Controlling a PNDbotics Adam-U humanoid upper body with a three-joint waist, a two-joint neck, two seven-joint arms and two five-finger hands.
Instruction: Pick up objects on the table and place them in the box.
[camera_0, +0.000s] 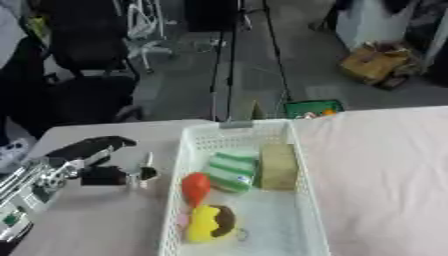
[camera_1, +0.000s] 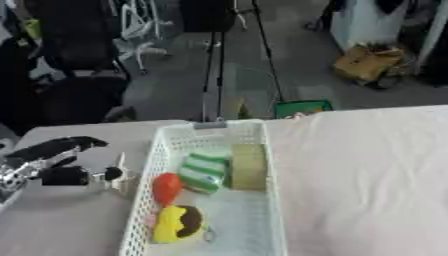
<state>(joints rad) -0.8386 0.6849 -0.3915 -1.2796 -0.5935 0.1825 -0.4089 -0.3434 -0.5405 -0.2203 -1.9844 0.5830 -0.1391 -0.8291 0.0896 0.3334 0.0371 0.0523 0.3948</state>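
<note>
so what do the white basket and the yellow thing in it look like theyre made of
The white basket looks like moulded plastic with a matte finish: its walls are a regular grid of small holes and the rim is one smooth band. The yellow thing looks soft, perhaps foam or plush, judging by its rounded, dull surface with a brown patch; the material can't be told for sure.

Only the robot's left arm shows, at the views' left edge. The left hand (camera_0: 98, 161) is mostly black, with smooth, rounded finger covers and a blocky black thumb part. Behind it the forearm (camera_0: 31, 186) is an open silver metal frame with bright joints, pale panels, and one small green spot near the lower corner.
</note>
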